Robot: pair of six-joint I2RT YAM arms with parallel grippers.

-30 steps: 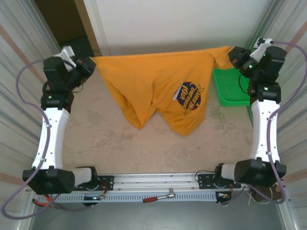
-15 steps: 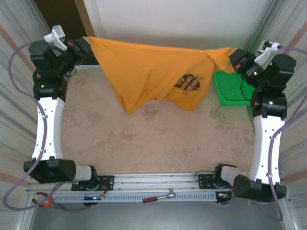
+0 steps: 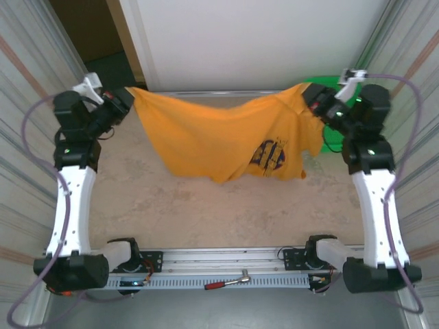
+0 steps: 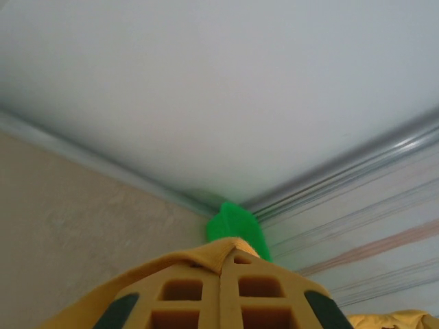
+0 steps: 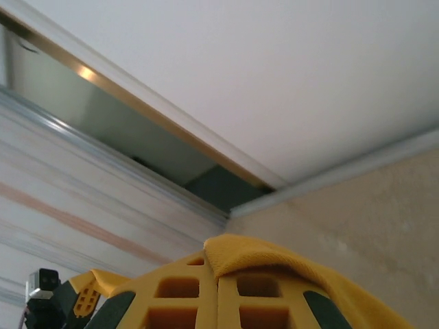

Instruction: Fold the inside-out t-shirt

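The inside-out t-shirt [image 3: 212, 133] hangs between my two grippers above the far part of the table, its dark blue oval print [image 3: 271, 154] facing the camera at the lower right. My left gripper [image 3: 129, 98] is shut on the shirt's left top corner. My right gripper [image 3: 309, 94] is shut on the right top corner. In the left wrist view orange cloth [image 4: 206, 257] is pinched between the closed fingers [image 4: 180, 295]. In the right wrist view a fold of cloth [image 5: 260, 253] drapes over the closed fingertips [image 5: 254, 301].
A green basket [image 3: 334, 134] stands at the far right behind the right arm, also seen as a green shape [image 4: 236, 229] in the left wrist view. A red-handled ratchet [image 3: 230, 282] lies on the rail at the near edge. Corrugated walls flank both sides.
Both arms swung the shirt away to the far edge and back, letting its top edge sag. Its hem now hangs lower and the print has shifted slightly down.
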